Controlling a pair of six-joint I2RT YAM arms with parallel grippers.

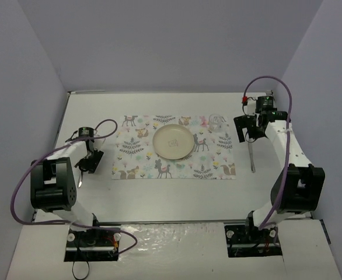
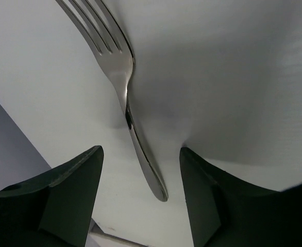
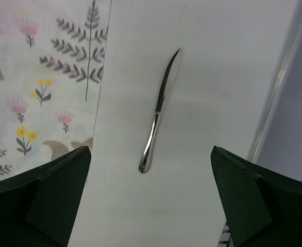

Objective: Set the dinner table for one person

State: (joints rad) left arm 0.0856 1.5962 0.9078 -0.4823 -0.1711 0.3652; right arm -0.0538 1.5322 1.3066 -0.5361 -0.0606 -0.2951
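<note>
Left wrist: dinner table (image 2: 233,67) lies under left gripper's (image 2: 140,152) spread jaws, fork (image 2: 121,72) between.

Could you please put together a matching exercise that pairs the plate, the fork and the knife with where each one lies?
Things:
1. plate
2. fork
3. knife

Places:
A. on the bare table, right of the placemat
B. in the middle of the placemat
C. on the bare table, left of the placemat

Pairs: 1-B; 2-C; 3-A
</note>
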